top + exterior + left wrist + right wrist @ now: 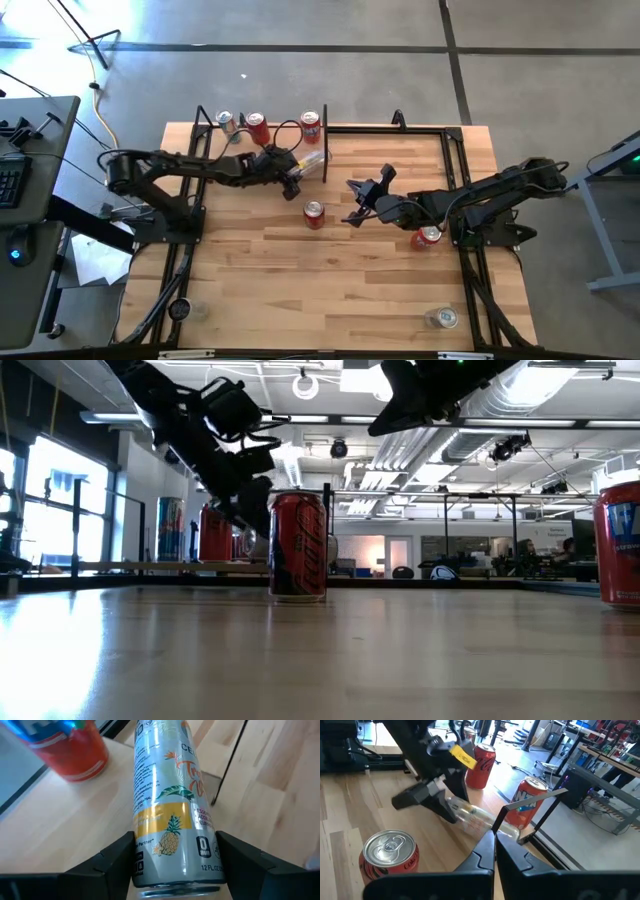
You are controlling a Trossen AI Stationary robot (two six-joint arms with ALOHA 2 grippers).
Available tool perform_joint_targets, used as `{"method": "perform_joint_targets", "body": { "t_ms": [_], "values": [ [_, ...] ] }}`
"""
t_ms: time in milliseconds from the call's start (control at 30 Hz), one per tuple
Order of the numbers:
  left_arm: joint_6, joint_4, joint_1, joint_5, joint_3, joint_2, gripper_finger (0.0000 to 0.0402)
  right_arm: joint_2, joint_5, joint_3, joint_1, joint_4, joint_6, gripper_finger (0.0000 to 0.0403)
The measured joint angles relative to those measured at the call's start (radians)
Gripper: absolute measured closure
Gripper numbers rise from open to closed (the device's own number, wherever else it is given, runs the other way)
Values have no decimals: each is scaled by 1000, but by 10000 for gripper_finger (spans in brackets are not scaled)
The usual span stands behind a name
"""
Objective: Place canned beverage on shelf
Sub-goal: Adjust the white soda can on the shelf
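The left pincer has its two dark fingers spread on either side of a slim silver can printed with a pineapple, which lies tilted with its far end over the pale-wood shelf board edged by thin black metal uprights at the far side of the planked wooden worktop; the fingers press the can between them. Close around it, a red can stands just beside the slim can's far end on the shelf, and one black upright rises right next to the slim can. Two more cans stand farther along the board: a second red can and a silver-topped can. On the open worktop a red cola can stands upright between the two arms, near the left pincer. The right pincer hangs above the middle of the worktop with its fingers pressed together, holding nothing. Another red can sits under the right arm, partly covered by it, and a silver can stands alone near the front right corner. That makes seven cans in all, four red.
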Motion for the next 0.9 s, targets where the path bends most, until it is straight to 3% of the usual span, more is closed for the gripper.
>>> {"method": "perform_joint_targets", "body": {
  "t_ms": [367,533,700,900],
  "values": [
    [-69,-268,-46,-33,-6,-189,168,-3,-25,0,0,-14,-39,403],
    [-97,-260,-82,-69,-69,-278,168,-3,-49,-2,5,-9,-42,403],
    [-149,-152,-100,-62,-243,-418,168,-5,-73,-112,4,208,-50,403],
    [-160,140,-148,8,-439,-619,168,23,-252,-287,-42,638,-33,403]
  ]
}}
